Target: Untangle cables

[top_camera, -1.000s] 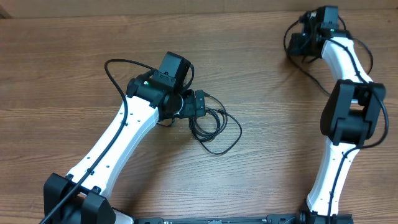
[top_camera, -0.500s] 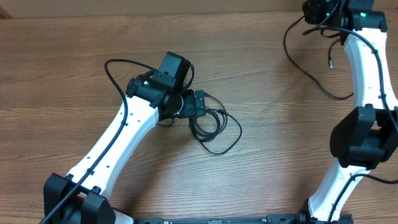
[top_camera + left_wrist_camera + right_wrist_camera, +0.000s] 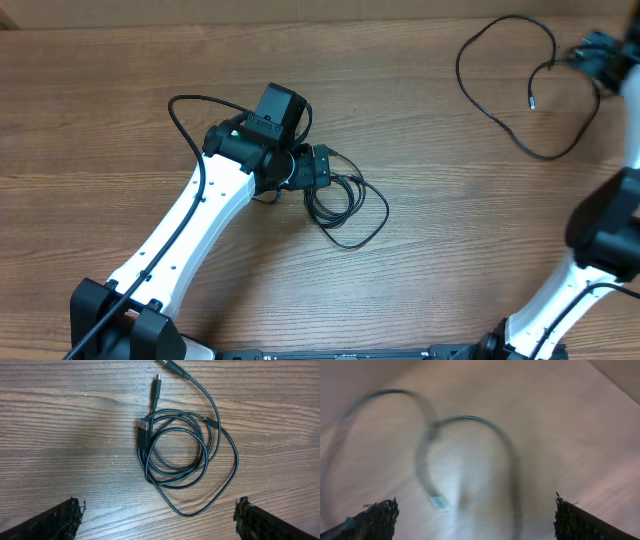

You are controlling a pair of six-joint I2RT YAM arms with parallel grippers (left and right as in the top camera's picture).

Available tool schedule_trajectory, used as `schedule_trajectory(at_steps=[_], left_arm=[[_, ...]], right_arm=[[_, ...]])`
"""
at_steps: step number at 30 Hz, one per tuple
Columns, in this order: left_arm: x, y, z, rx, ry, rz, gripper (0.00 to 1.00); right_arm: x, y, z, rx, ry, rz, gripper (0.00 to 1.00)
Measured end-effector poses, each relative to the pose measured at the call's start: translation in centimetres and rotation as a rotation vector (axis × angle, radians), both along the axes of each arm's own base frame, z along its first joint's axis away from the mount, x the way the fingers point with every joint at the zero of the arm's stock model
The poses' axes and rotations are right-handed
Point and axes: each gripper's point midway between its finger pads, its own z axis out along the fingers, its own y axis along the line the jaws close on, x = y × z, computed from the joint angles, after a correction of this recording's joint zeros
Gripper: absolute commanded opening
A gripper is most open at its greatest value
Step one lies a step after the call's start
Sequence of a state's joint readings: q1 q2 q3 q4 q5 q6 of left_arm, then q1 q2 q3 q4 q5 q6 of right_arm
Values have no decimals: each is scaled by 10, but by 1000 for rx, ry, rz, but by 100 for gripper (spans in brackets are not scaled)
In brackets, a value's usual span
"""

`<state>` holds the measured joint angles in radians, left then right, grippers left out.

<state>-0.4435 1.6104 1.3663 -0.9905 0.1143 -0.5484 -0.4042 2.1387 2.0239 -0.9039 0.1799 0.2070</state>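
Left gripper (image 3: 322, 166), seen from overhead, hangs over the middle of the table (image 3: 450, 260), at the left edge of the coiled cable (image 3: 352, 200); from up here I cannot tell how wide its jaws stand. By the far right edge the right gripper (image 3: 598, 58) is a blur, close to 1 end of the loose cable (image 3: 497, 120). That cable lies in a big open loop on the wood, with a small plug (image 3: 532, 100) inside it.

From the left wrist, the left gripper (image 3: 157, 522) is spread wide, its 2 fingertips (image 3: 62, 520) down at the bottom corners, holding and touching nothing. The coiled cable (image 3: 144, 437) lies flat beyond them, several turns wound together.

From the right wrist everything is smeared, but the right gripper (image 3: 480, 520) is plainly spread too, and empty. The loose cable (image 3: 470, 419) arcs across the table beyond it, with a pale plug (image 3: 439, 503) under the arc.

Compared with 1 second ago, the right gripper sat in the middle of that cable, which lay spread out at the far right. Now it has swung toward the right edge and the cable still lies spread out. The left arm and its coil have not shifted.
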Motion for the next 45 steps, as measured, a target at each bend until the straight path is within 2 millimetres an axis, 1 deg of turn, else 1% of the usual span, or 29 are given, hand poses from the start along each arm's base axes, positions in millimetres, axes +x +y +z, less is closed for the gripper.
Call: schedule_trajectory(at_steps=[2,3,5,7,8,11,13,15,16,19,20,26,31,32,34,35,38,39,40,45], left_arm=[[0,0,0,0,0,0,100],[0,0,0,0,0,0,99],[0,0,0,0,0,0,100],[0,0,0,0,0,0,99],[0,0,0,0,0,0,99],[0,0,0,0,0,0,100],[0,0,0,0,0,0,99],[0,0,0,0,0,0,100],[0,0,0,0,0,0,99],[0,0,0,0,0,0,99],[0,0,0,0,0,0,100],[0,0,0,0,0,0,100],[0,0,0,0,0,0,100],[0,0,0,0,0,0,100],[0,0,0,0,0,0,99],[0,0,0,0,0,0,100],[0,0,0,0,0,0,99],[0,0,0,0,0,0,100],[0,0,0,0,0,0,100],[0,0,0,0,0,0,99]], right_arm=[[-17,-25,-17,50,25,-62,100],[-22,-34,-28,84,34,-83,100],[-29,-44,-49,141,54,-104,100],[-31,-47,-68,179,73,-109,100],[-32,-47,-78,195,85,-112,97],[-31,-42,-104,241,116,-109,82],[-29,-40,-115,254,127,-102,79],[-26,-39,-121,262,123,-102,77],[-25,-39,-123,262,122,-101,73],[-23,-42,-128,251,121,-111,56],[-24,-44,-129,241,125,-116,52],[-27,-55,-139,191,151,-142,53],[-25,-56,-150,193,157,-143,52],[-25,-55,-153,194,160,-142,49],[-25,-54,-160,199,167,-143,38],[-24,-54,-161,193,171,-143,30],[-23,-55,-161,190,167,-139,15],[-23,-54,-161,190,166,-140,8],[-22,-54,-161,190,166,-137,4],[-20,-50,-162,216,157,-122,4]])
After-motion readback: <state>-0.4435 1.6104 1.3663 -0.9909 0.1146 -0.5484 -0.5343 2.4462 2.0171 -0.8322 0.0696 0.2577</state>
